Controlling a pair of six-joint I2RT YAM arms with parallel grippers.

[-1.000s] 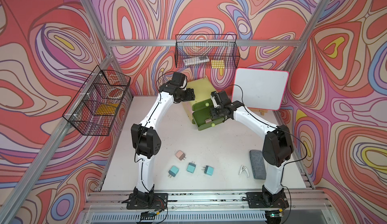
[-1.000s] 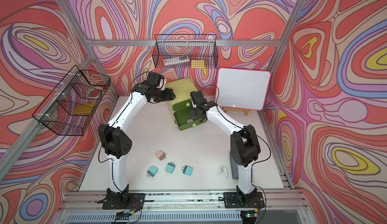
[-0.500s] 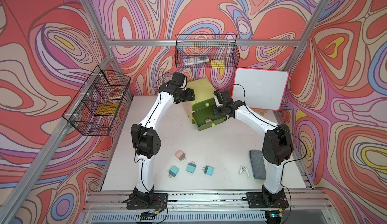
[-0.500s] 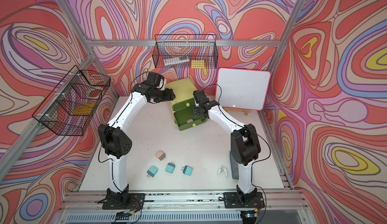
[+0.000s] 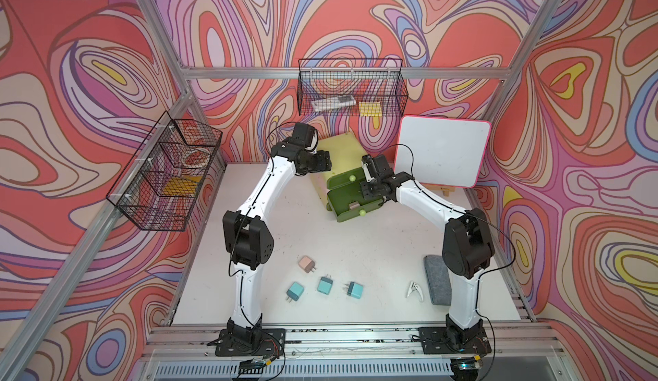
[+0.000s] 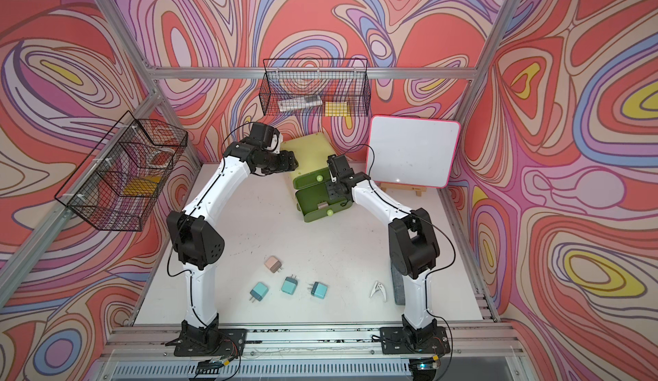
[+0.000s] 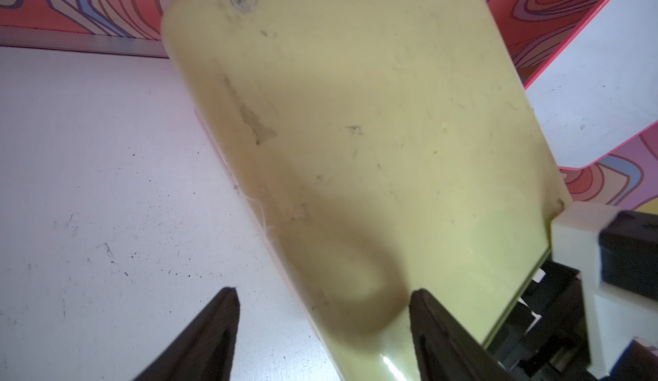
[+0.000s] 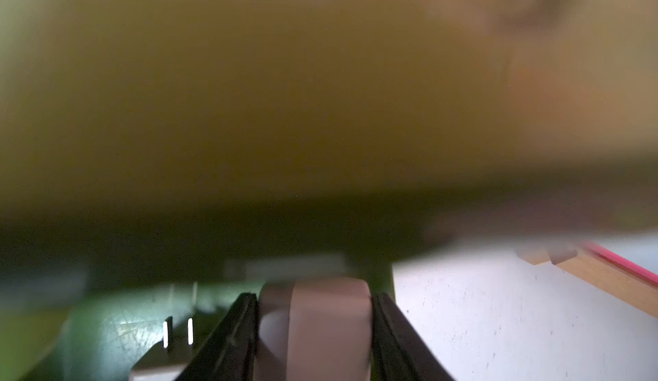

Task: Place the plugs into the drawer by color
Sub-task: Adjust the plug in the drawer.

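Right wrist view: pink plug (image 8: 320, 329) pinched in the right tool (image 8: 315, 295) at the open drawer (image 8: 106, 311).
A release this near the drawer's side wall could see the plug tipped out onto the table (image 8: 498, 308), or bounced off the other pink plug (image 8: 156, 370) lying inside. The chest (image 7: 356, 112) is straddled at its edge by the left tool (image 7: 322, 292), jaws apart and clamped on nothing, so it could be shifted by a knock.

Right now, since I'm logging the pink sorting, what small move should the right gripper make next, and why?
Probably open the right gripper and lift clear: its dusty pink rounded-cube plug appears to sit inside the pulled-out dark green plastic drawer, beside another pink plug.
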